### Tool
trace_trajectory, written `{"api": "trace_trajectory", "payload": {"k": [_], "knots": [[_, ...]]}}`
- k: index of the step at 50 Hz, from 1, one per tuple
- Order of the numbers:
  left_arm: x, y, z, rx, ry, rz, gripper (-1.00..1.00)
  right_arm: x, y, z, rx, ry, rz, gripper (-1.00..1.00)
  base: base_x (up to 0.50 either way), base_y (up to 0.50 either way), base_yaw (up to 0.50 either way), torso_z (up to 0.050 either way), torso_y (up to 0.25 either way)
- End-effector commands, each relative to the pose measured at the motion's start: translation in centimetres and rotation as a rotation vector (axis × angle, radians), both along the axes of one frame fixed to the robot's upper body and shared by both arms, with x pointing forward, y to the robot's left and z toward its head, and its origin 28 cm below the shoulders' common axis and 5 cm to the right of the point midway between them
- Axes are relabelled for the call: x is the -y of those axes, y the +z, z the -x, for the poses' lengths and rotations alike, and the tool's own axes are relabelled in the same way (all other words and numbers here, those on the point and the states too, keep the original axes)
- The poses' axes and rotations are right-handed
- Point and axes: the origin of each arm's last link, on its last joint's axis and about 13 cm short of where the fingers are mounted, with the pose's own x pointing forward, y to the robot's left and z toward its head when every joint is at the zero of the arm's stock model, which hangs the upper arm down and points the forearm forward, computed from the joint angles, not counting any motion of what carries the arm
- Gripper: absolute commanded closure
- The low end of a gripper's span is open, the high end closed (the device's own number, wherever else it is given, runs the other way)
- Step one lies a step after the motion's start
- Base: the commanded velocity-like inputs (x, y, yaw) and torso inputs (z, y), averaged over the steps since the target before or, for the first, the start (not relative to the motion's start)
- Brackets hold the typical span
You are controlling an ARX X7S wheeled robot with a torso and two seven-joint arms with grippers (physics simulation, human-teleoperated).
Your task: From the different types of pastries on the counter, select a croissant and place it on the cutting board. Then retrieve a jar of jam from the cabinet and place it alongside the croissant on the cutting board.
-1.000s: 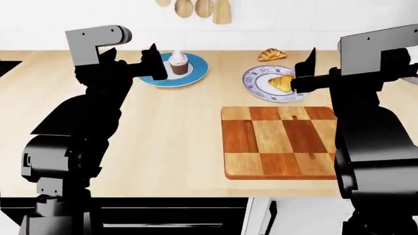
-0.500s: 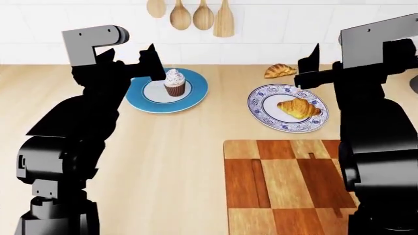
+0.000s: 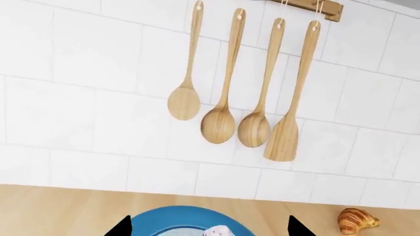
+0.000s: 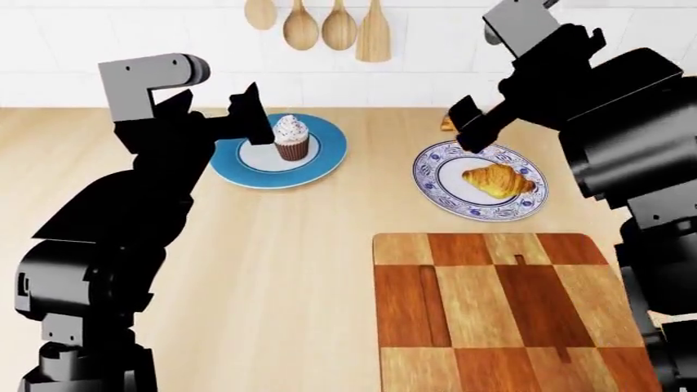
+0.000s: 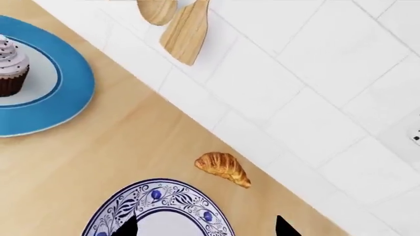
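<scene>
The right hand (image 4: 471,131) hangs above the far rim of the white plate with blue pattern (image 4: 436,184); its fingers are spread apart and hold nothing. Just beyond the hand, the smaller dark croissant (image 5: 223,168) lies on the desk (image 4: 305,245) near the tiled wall. Below and nearer than the hand, the pale golden croissant (image 4: 498,180) rests on that plate. Nearer still lies the checkered cutting board (image 4: 490,310), bare. The left hand (image 4: 250,114) hovers over the edge of the blue plate (image 4: 326,151), beside the cupcake (image 4: 290,137), fingers apart and holding nothing. Wooden spoons (image 3: 236,93) hang on the wall beyond it.
</scene>
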Motion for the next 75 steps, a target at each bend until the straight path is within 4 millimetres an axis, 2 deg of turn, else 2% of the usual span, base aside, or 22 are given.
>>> {"api": "trace_trajectory", "payload": {"k": [1, 7, 14, 20, 32, 41, 52, 70, 71, 75], "knots": [[0.0, -0.4, 0.1, -0.012, -0.004, -0.011, -1.00, 2.5, 0.5, -1.4, -0.219, 0.020, 0.031, -1.00, 0.00, 0.00, 0.00, 0.000, 0.000], [0.0, -0.6, 0.2, -0.015, -0.009, -0.014, -1.00, 3.4, -0.2, -1.6, -0.240, -0.012, 0.071, -1.00, 0.00, 0.00, 0.00, 0.000, 0.000], [-0.2, -0.9, 0.2, -0.020, -0.006, -0.012, -1.00, 4.1, -2.2, -2.1, -0.295, -0.041, 0.113, -1.00, 0.00, 0.00, 0.00, 0.000, 0.000], [-0.3, -0.9, 0.2, -0.022, 0.001, -0.016, -1.00, 4.6, -3.3, -3.0, -0.306, -0.069, 0.083, -1.00, 0.00, 0.00, 0.00, 0.000, 0.000], [-0.5, -1.6, -0.3, -0.039, 0.008, -0.017, -1.00, 4.3, -5.5, -4.3, -0.352, -0.048, 0.060, -1.00, 0.00, 0.00, 0.00, 0.000, 0.000], [-0.6, -1.9, -0.4, -0.046, 0.016, -0.026, -1.00, 4.9, -7.2, -5.2, -0.363, -0.085, 0.041, -1.00, 0.00, 0.00, 0.00, 0.000, 0.000], [-0.7, -2.2, -0.6, -0.059, 0.018, -0.024, -1.00, 4.5, -9.7, -5.3, -0.403, -0.060, -0.002, -1.00, 0.00, 0.00, 0.00, 0.000, 0.000], [-0.6, -2.2, -0.6, -0.060, 0.019, -0.031, -1.00, 5.4, -10.9, -4.8, -0.428, -0.091, -0.011, -1.00, 0.00, 0.00, 0.00, 0.000, 0.000], [-0.6, -2.2, -0.6, -0.060, 0.019, -0.031, -1.00, 5.5, -10.8, -4.8, -0.424, -0.097, -0.007, 1.00, 0.00, 0.00, 0.00, 0.000, 0.000], [-0.5, -2.3, -0.6, -0.061, 0.018, -0.033, -1.00, 5.8, -10.7, -4.8, -0.396, -0.122, 0.000, 1.00, 0.00, 0.00, 0.00, 0.000, 0.000]]}}
